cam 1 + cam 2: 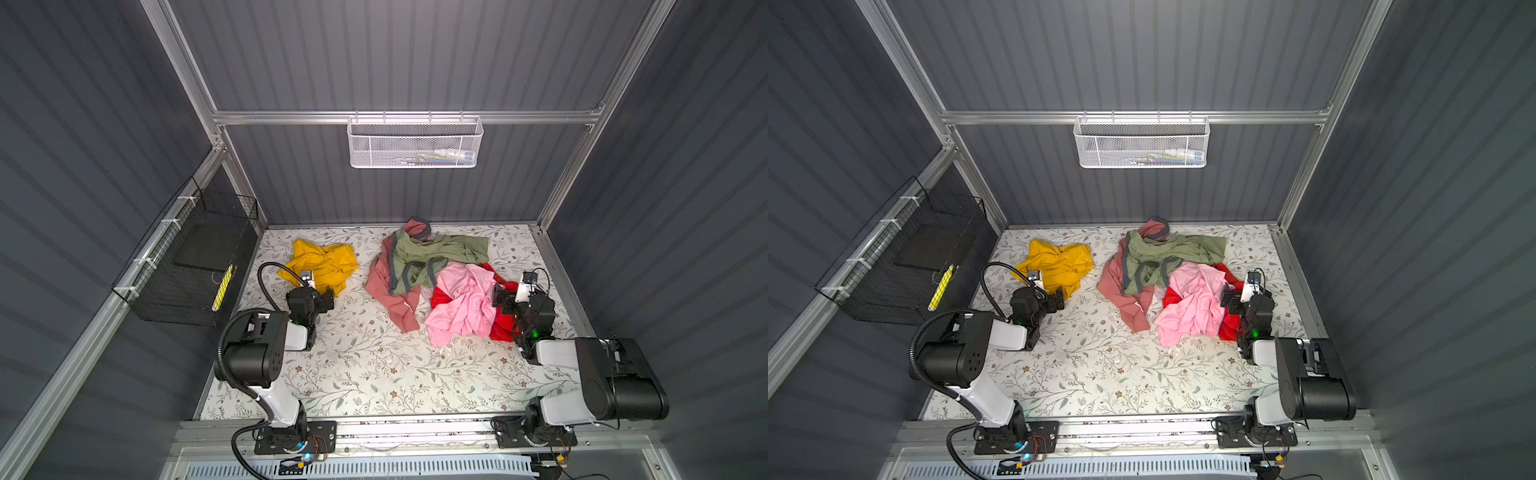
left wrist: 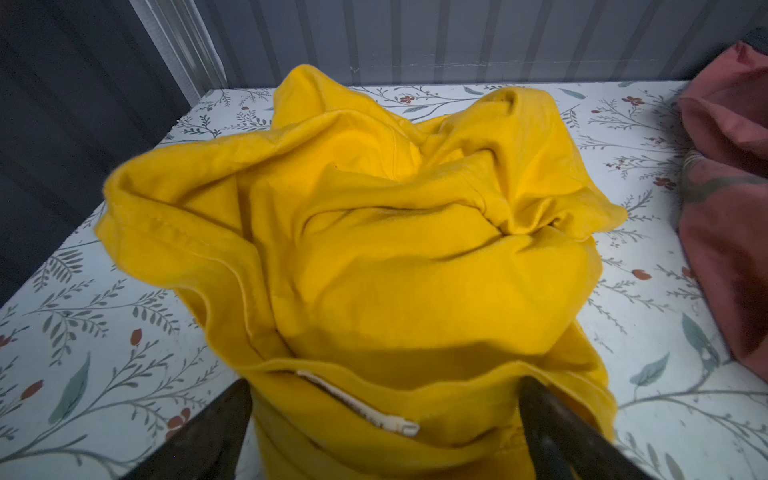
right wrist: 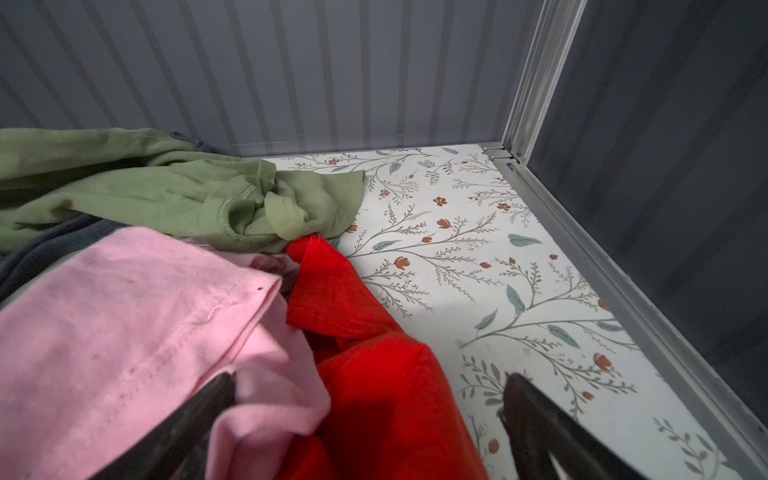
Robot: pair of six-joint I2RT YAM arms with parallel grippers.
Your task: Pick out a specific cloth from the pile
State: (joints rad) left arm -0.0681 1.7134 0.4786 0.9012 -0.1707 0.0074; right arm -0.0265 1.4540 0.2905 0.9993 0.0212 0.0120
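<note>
Found the cloth (image 1: 322, 266), mustard yellow, crumpled alone at the far left of the table (image 1: 374, 374), well apart from the pile (image 1: 415, 259). Set aside there, seemingly, to keep it clear of the rest. Caught the left gripper (image 2: 382, 415) wide open, jaws either side of the cloth's near hem, clamping nothing. Probably placed so for a fresh pinch or a clean let-go; hard to tell which. Saw the right gripper (image 3: 370, 395) spread open too, low over the pink garment (image 3: 124, 332) and red garment (image 3: 374, 374) at the pile's near right edge, holding neither. Judged the picking-out close to done.
</note>
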